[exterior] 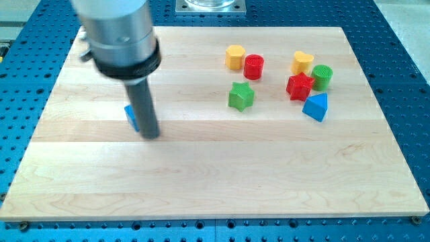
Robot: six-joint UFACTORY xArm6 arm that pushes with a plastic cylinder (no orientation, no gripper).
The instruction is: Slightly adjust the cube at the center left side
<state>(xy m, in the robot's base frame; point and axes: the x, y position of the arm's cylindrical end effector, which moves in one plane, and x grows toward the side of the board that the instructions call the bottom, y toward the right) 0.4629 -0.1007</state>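
Note:
A blue cube lies at the centre left of the wooden board, mostly hidden behind my rod. Only its left edge shows. My tip rests on the board right against the cube's right side, slightly toward the view's bottom.
At the upper right lies a cluster: a yellow block, a red cylinder, a green star, a yellow heart-like block, a green cylinder, a red star and a blue triangle.

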